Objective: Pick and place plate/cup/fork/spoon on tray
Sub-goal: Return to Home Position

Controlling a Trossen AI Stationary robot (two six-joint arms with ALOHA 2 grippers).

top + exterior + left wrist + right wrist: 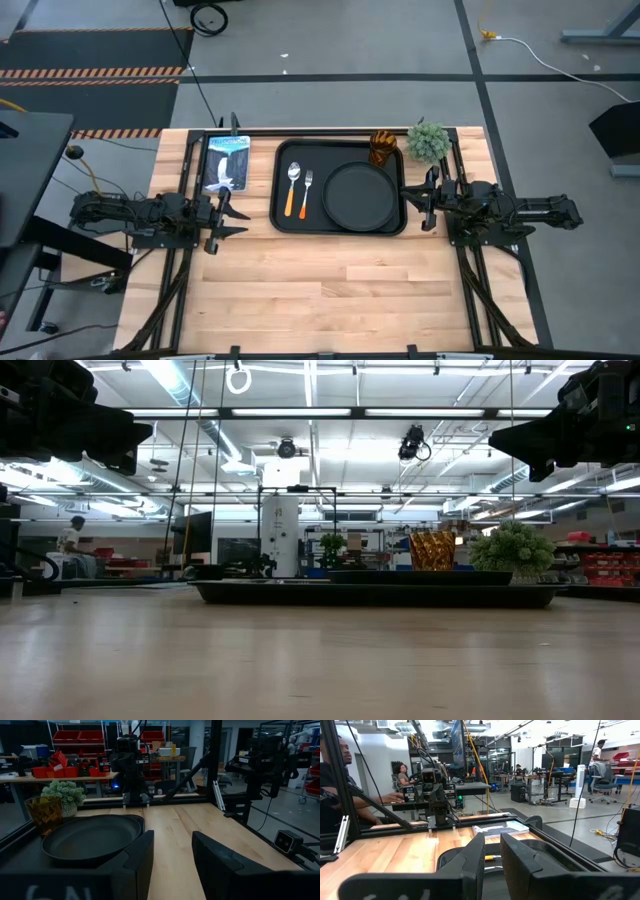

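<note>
The black tray (283,215) lies at the table's far middle. On it lie the spoon (293,185), the fork (307,192) and the round black plate (362,195), which also shows in the left wrist view (90,839). The amber cup (384,147) stands upright at the tray's far right corner. My left gripper (228,215) is open and empty, left of the tray. My right gripper (418,200) is open by a narrow gap and empty, right of the tray. Both are clear of the table.
A fuzzy green plant ball (428,142) stands just right of the cup. A blue-white book (226,162) lies left of the tray, at the far edge. Bare wood fills the table's near half. People sit beyond the table in the right wrist view.
</note>
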